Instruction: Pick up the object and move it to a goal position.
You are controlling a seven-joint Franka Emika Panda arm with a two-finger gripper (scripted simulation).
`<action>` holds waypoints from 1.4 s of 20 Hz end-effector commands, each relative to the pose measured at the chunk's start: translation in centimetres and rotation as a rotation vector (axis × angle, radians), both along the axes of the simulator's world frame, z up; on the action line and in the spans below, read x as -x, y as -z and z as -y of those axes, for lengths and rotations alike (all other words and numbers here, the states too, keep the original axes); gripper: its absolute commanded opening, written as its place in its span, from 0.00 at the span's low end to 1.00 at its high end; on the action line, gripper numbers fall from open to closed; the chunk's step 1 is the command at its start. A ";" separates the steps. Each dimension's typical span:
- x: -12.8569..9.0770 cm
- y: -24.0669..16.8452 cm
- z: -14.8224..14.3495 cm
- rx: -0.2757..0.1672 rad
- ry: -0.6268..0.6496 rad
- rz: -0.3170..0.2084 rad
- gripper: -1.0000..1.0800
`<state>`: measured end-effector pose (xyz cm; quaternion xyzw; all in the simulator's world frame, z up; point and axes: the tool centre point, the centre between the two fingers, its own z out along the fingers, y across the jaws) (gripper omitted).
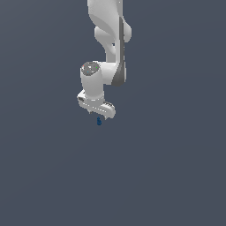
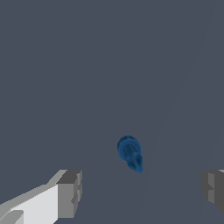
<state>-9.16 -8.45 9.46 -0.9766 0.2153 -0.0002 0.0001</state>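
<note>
Barely started: the pincer (image 1: 98, 115) hangs mid-frame, spread wide and empty, right above the tiny blue object (image 1: 99, 122). Grabbing, lifting and moving it are all left.

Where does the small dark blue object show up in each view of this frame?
Exterior view: the dark blue object sits just below the white claw, near the picture's centre.
Wrist view: the same object lies between the two grey fingertips, apart from both, nearer this one.
Shared landmark: the claw itself, directly over the object, jaws spread.
</note>
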 end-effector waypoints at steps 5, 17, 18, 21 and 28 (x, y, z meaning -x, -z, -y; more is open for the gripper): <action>0.2 0.3 0.1 0.000 0.009 -0.001 0.96; 0.4 4.6 0.1 0.000 0.014 -0.001 0.96; 0.4 4.8 0.1 0.000 0.014 -0.001 0.96; 0.4 5.2 0.1 0.000 0.014 -0.001 0.96; 0.4 5.2 0.2 0.000 0.014 0.000 0.00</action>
